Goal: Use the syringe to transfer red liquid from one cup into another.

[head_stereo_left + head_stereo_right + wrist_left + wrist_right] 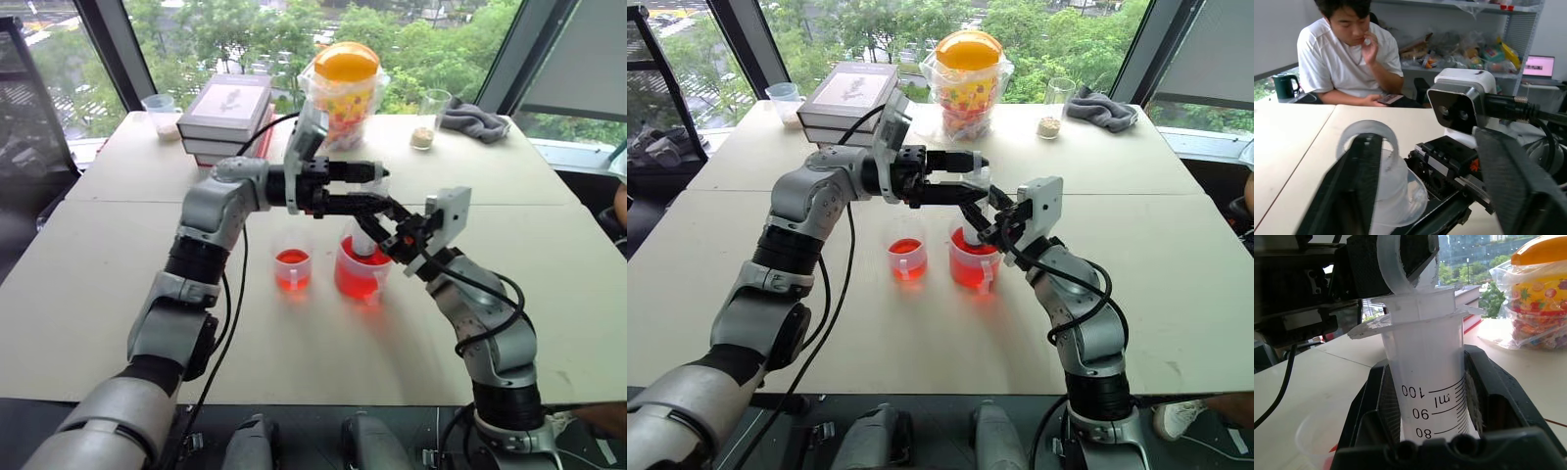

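Syringe [1427, 377] tip hidden inside cup [362, 269]

One syringe [1427, 377]. Two cups of red liquid: a wider one [972, 262] and a narrower one [907, 258]. Two more clear cups [159, 110] [430, 117] stand farther back. Perhaps three stacked books [225, 113], one candy bag [346, 83], one grey cloth [476, 119].

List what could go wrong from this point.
1. The left gripper brackets the syringe's plunger ring; a crooked or slipping pull could tilt the syringe inside the right gripper.
2. The syringe stands in the big cup of red liquid; a sideways tug might tip the cup and spill.
3. The small cup sits just beside it, so a swinging arm may knock it.
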